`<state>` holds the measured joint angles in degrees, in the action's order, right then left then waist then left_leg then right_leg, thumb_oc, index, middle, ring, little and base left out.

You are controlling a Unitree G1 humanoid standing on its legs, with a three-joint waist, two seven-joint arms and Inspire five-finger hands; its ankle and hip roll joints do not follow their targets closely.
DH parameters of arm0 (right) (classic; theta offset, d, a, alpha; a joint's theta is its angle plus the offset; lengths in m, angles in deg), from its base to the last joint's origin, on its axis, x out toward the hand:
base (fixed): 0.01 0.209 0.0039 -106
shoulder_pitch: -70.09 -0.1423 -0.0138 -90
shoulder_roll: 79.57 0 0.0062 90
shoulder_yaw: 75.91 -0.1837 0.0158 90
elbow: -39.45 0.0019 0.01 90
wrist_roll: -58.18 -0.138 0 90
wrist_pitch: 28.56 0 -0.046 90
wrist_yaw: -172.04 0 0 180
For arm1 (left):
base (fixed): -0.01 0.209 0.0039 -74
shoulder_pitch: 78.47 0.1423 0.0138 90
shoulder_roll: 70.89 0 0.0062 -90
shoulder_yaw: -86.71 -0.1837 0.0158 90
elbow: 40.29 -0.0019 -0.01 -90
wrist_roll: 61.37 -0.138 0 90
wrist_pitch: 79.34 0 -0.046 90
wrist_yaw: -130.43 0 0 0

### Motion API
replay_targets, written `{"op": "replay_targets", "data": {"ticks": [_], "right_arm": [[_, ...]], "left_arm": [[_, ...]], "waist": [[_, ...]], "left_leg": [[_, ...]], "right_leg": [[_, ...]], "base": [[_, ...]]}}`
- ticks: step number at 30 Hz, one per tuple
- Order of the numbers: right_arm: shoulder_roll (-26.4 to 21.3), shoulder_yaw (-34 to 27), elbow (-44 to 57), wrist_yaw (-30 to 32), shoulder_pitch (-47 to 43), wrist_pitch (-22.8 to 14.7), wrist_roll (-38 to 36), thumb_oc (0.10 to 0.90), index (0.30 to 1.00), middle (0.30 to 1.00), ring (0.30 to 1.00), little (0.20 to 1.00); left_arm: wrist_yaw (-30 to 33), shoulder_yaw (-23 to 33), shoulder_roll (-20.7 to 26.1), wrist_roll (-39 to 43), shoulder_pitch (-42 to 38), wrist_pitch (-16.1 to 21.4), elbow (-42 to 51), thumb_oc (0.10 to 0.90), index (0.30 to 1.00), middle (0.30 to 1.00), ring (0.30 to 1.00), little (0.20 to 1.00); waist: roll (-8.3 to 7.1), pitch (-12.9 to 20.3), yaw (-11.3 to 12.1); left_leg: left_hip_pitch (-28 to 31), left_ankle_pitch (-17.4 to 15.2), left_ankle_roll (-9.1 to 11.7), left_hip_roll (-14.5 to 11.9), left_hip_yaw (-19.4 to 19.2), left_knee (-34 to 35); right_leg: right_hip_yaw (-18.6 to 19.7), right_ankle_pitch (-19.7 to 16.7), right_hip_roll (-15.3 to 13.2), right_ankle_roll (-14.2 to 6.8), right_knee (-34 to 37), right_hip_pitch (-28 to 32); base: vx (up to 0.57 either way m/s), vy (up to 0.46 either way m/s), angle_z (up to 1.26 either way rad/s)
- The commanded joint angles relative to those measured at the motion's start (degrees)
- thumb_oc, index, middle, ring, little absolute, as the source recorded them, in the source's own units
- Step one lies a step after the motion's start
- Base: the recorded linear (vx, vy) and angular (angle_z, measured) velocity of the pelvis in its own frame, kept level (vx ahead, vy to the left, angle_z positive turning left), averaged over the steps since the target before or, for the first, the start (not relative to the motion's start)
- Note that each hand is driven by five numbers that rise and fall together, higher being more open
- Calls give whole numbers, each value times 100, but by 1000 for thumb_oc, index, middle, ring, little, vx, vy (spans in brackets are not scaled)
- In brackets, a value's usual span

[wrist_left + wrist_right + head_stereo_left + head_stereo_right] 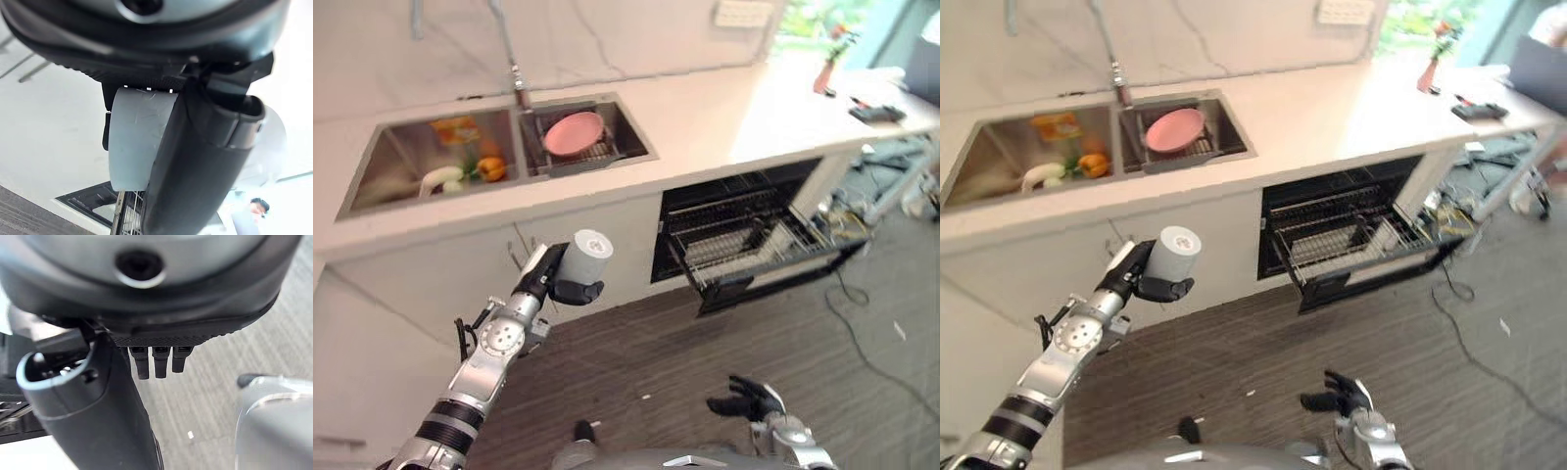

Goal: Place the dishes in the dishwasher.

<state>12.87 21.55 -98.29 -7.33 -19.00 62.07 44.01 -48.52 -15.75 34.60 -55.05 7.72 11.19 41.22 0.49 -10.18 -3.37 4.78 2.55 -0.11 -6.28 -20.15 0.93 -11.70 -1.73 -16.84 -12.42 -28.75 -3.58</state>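
Left eye view, left hand (570, 287) gripping grey cup (586, 258), upside down, slightly tilted

1. Faucet (514, 73) is seen at back of double sink (372, 157).
2. Veg, incl. orange pepper (491, 168) & white piece (438, 177), lie in left basin.
3. Red vase (824, 76) w/ plant and dark object (876, 113) are set on far-right countertop (705, 113).
4. Floor (636, 362) is grey-brown planks.
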Motion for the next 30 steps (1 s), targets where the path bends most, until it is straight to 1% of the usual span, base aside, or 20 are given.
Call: {"op": "replay_targets", "data": {"ticks": [1, 2, 3, 4, 5, 7, 8, 13, 14, 15, 18, 19, 20, 22, 23, 24, 26, 27, 28, 30], "right_arm": [[-488, -364, 789, 73, -412, -468, -288, 800, 900, 900, 900, 900], [-619, -548, 1423, 83, -387, -590, -365, 800, 900, 900, 900, 900], [-623, -552, 1453, 85, -366, -575, -363, 800, 900, 900, 900, 900], [-655, -621, 1659, 97, -355, -637, -385, 800, 900, 900, 900, 900], [-684, -693, 1970, 121, -316, -678, -391, 800, 900, 900, 900, 900], [-648, -832, 2456, 104, -303, -797, -540, 800, 900, 900, 900, 900], [-627, -822, 2876, 59, -277, -879, -534, 800, 900, 900, 900, 900], [-603, -852, 3577, -42, -6, -930, -390, 800, 900, 900, 900, 900], [-660, -800, 4006, -134, 122, -987, -352, 800, 900, 900, 900, 900], [-663, -795, 4010, -134, 127, -986, -352, 800, 900, 900, 900, 900], [-801, -646, 4229, -224, 79, -1013, -417, 800, 900, 900, 900, 900], [-834, -587, 4269, -255, 46, -1022, -528, 800, 900, 900, 900, 900], [-866, -533, 4331, -269, 11, -1033, -656, 800, 900, 900, 900, 900], [-876, -490, 4385, -264, 5, -1034, -780, 800, 900, 900, 900, 900], [-879, -468, 4455, -281, 10, -1008, -858, 800, 900, 900, 900, 900], [-824, -429, 4460, -338, 1, -1025, -1070, 800, 900, 900, 900, 900], [-817, -402, 4437, -337, -38, -1041, -1185, 800, 900, 900, 900, 900], [-817, -402, 4436, -337, -38, -1041, -1185, 800, 900, 900, 900, 900], [-824, -307, 4399, -335, -114, -1061, -1284, 800, 900, 900, 900, 900], [-768, -255, 4416, -414, -105, -1050, -1345, 800, 900, 900, 900, 900]], "left_arm": [[84, 354, -42, 189, -210, 618, 716, 400, 300, 300, 300, 300], [68, 490, -81, 202, -111, 665, 767, 400, 300, 300, 300, 300], [65, 490, -86, 201, -104, 665, 770, 400, 300, 300, 300, 300], [68, 542, -109, 211, -81, 691, 793, 400, 300, 300, 300, 300], [97, 587, -129, 211, -97, 712, 804, 400, 300, 300, 300, 300], [224, 679, -201, 172, -174, 757, 748, 400, 300, 300, 300, 300], [308, 756, -247, 102, -250, 806, 717, 400, 300, 300, 300, 300], [332, 895, -293, 34, -169, 877, 749, 400, 300, 300, 300, 300], [405, 1040, -329, 45, -38, 903, 827, 400, 300, 300, 300, 300], [405, 1045, -331, 45, -29, 901, 831, 400, 300, 300, 300, 300], [371, 1109, -404, 206, 148, 949, 930, 400, 300, 300, 300, 300], [353, 1125, -426, 285, 168, 965, 934, 400, 300, 300, 300, 300], [368, 1107, -447, 377, 147, 975, 950, 400, 300, 300, 300, 300], [411, 1092, -527, 492, 117, 988, 955, 400, 300, 300, 300, 300], [423, 1074, -563, 567, 83, 994, 975, 400, 300, 300, 300, 300], [436, 1017, -647, 569, 32, 992, 933, 400, 300, 300, 300, 300], [431, 994, -666, 557, 41, 989, 937, 400, 300, 300, 300, 300], [431, 994, -665, 557, 41, 989, 937, 400, 300, 300, 300, 300], [435, 956, -699, 581, 50, 1022, 898, 400, 300, 300, 300, 300], [365, 861, -690, 564, 9, 1012, 849, 400, 300, 300, 300, 300]], "waist": [[-44, 335, 78], [-32, 386, 34], [-14, 389, 41], [-21, 405, 27], [13, 420, 26], [59, 403, -30], [64, 382, -30], [-88, 470, -44], [-135, 538, -78], [-123, 543, -85], [-69, 523, -35], [-43, 484, 6], [-123, 385, 72], [-196, 270, 105], [-218, 228, 144], [-230, 261, 175], [-239, 274, 192], [-241, 271, 193], [-224, 251, 258], [-176, 300, 213]], "left_leg": [[-171, -495, 119, -98, 359, -432], [92, -719, 157, 3, 311, -263], [103, -715, 159, -13, 304, -252], [139, -759, 182, -8, 282, -220], [172, -797, 217, -67, 244, -204], [277, -883, 260, -123, 193, -212], [427, -991, 283, -102, 86, -215], [598, -1201, 336, 20, 91, -310], [658, -1335, 494, -206, 177, -646], [645, -1346, 507, -228, 182, -671], [438, -1003, 692, -661, 362, -1578], [207, -787, 807, -821, 518, -2182], [-119, -387, 841, -859, 604, -2785], [-589, -129, 945, -1001, 682, -3448], [-749, -265, 893, -908, 706, -3391], [-943, -553, 784, -630, 819, -2751], [-951, -561, 790, -657, 829, -2286], [-944, -558, 790, -654, 826, -2280], [-1049, -437, 823, -699, 1001, -1629], [-856, -342, 855, -728, 887, -1207]], "right_leg": [[-940, 413, -8, 179, 83, -189], [-1052, 559, -20, 188, 933, -158], [-1058, 533, 9, 194, 986, -132], [-1057, 447, -28, 167, 1404, -153], [-1064, 168, -103, 74, 1830, -196], [-1039, -112, -315, -18, 2375, -370], [-1155, -294, -412, -85, 2692, -402], [-1265, -437, -411, -150, 2765, -175], [-1222, -349, -242, -111, 2581, -139], [-1229, -336, -227, -103, 2574, -140], [-1160, -4, 216, 172, 2505, -10], [-1151, 125, 406, 332, 2570, 100], [-1211, 151, 454, 523, 2649, 189], [-1323, 326, 582, 731, 2780, 410], [-1318, 398, 638, 761, 2834, 481], [-1290, 438, 701, 723, 2928, 538], [-1269, 448, 698, 683, 3003, 593], [-1267, 448, 696, 683, 3004, 596], [-1150, 466, 741, 647, 3040, 695], [-1216, 513, 822, 613, 3067, 798]], "base": [[328, 168, -135], [212, 34, -87], [260, -1, -48], [129, -67, -10], [211, -98, -14], [273, -65, -17], [224, -30, -14], [279, -128, -20], [306, -272, 16], [388, -367, 13], [197, -279, -21], [129, -370, -27], [88, -353, -33], [90, -263, -19], [192, -118, 3], [153, -24, 0], [104, 30, -1], [147, 78, -4], [171, 68, -4], [212, 72, -21]]}}
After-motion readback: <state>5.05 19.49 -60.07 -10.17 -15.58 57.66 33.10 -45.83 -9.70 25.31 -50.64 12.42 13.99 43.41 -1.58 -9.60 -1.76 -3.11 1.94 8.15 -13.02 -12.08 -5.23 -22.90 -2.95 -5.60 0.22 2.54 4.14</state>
